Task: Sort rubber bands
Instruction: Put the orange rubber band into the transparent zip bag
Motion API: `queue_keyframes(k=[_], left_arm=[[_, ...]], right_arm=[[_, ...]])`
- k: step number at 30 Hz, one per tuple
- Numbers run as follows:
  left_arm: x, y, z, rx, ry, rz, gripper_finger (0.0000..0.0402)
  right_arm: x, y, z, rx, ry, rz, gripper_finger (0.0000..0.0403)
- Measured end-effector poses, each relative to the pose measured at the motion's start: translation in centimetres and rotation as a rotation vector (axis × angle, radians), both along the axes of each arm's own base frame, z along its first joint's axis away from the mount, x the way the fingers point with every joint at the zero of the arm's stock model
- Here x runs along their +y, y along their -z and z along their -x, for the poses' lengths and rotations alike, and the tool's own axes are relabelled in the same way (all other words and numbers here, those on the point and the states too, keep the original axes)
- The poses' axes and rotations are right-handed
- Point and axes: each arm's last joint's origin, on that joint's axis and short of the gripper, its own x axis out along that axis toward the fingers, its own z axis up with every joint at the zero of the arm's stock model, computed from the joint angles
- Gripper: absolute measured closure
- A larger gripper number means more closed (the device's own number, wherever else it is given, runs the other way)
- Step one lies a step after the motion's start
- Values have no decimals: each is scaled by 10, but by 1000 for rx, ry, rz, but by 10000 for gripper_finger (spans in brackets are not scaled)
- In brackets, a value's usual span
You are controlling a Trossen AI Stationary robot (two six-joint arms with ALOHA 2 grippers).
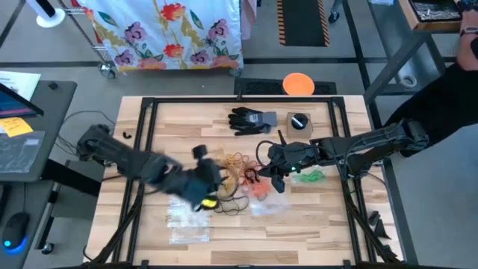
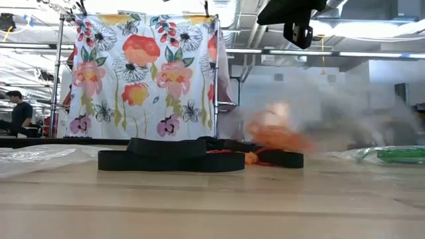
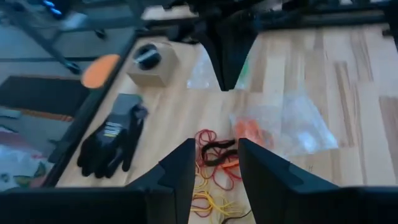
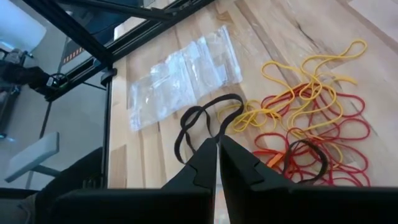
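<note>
The rubber bands (image 1: 239, 173) lay in a loose tangle near the middle of the worktop (image 1: 328, 224), between the two sets of fingers.

The left gripper (image 3: 214, 163) hovered over that tangle with its fingers (image 3: 180, 171) parted by a clear gap. Red, black and yellow bands showed through the gap, and nothing was held. Just beyond those fingertips lay a clear plastic bag with orange bands in it (image 3: 283, 124). A black glove (image 3: 112, 140) lay off to one side, close to the worktop's dark frame rail, and a small cardboard box (image 3: 149, 62) stood past it.

The right gripper (image 4: 217, 152) pointed at the pile from the other side, its fingers (image 4: 199, 168) pressed almost together, only a thin slit between them. I could not tell whether any band was caught there. A black band (image 4: 202, 121) looped just ahead of the tips. Yellow and red bands (image 4: 311, 118) spread to one side, and an empty-looking clear bag (image 4: 180, 78) lay beyond them, near the frame rail at the worktop's edge.

Bare wood stretched wide behind both arms. In the low view, black bands (image 2: 172, 156) filled the foreground.
</note>
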Motion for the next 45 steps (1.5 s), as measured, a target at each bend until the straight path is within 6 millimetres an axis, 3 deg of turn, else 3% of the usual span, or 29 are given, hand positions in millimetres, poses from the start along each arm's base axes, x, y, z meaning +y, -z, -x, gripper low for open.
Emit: queue_keyframes(k=[4, 14, 21, 23, 25, 27, 30, 34, 38, 45], left_arm=[[-18, 10, 4, -42, -56, 4, 285], [-39, 80, -17, 116, -16, -88, 285], [-62, 139, -14, 3, 28, -275, 285], [-64, 152, -11, -27, 89, -284, 285], [-65, 160, -9, -73, 179, -257, 285], [-63, 164, -9, -139, 313, -201, 285], [-59, 166, -7, -249, 563, -87, 285], [-52, 170, -6, -342, 710, -25, 285], [-44, 170, -11, -351, 664, -88, 285], [-37, 164, -15, -408, 591, 7, 285]], right_arm=[[0, 0, 0, 8, 37, -58, 383], [0, 0, 0, 6, 33, -52, 383], [-1, -7, -4, -67, 58, -122, 383], [2, -12, -6, -119, -15, -111, 383], [11, -17, 1, -122, -131, -65, 384], [22, -21, 20, -59, -142, 5, 387], [40, -18, 59, 98, 68, 145, 398], [79, -12, 97, 73, 223, 147, 397], [113, 1, 100, 10, 248, 149, 375], [140, 50, 92, 197, 161, 322, 279]])
